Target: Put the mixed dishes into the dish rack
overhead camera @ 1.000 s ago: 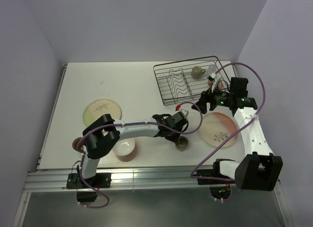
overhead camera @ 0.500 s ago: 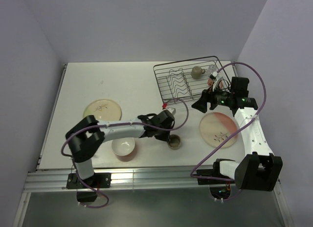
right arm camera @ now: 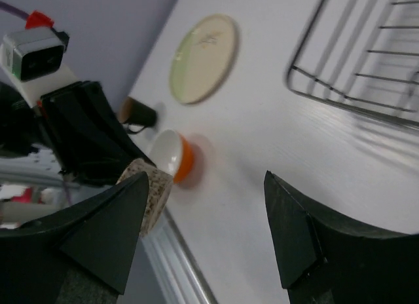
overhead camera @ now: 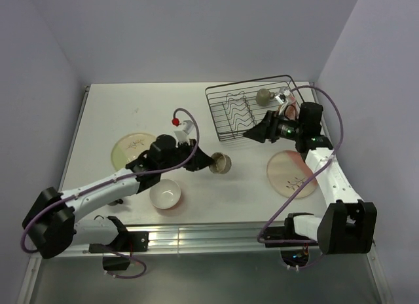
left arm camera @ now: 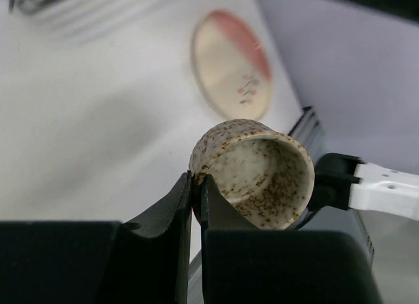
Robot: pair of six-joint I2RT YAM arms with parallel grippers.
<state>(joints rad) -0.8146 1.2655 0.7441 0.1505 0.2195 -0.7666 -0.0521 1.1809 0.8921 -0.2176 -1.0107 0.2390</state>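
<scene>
My left gripper (overhead camera: pixel 208 162) is shut on the rim of a small speckled olive cup (overhead camera: pixel 221 163) and holds it tilted on its side above the table. In the left wrist view the fingers (left arm camera: pixel 186 192) pinch the cup's wall (left arm camera: pixel 252 173). My right gripper (overhead camera: pixel 253 135) is open and empty by the front edge of the black wire dish rack (overhead camera: pixel 222 124); its wrist view shows the wide gap (right arm camera: pixel 204 179) and the held cup (right arm camera: pixel 152 192). The cream plate (overhead camera: pixel 134 149), white bowl (overhead camera: pixel 165 194) and cream-and-pink plate (overhead camera: pixel 292 173) lie on the table.
A small greyish cup (overhead camera: pixel 264 96) and a clear glass (overhead camera: pixel 283 94) sit in the rack's back right. A brown cup (right arm camera: pixel 134 111) stands at the table's left near the cream plate (right arm camera: pixel 204 58). The side walls stand close to the table's left and right edges.
My left gripper has lifted the speckled cup off the table, moved it left and farther back, and tipped it on its side. My right gripper has moved left along the rack's front.
</scene>
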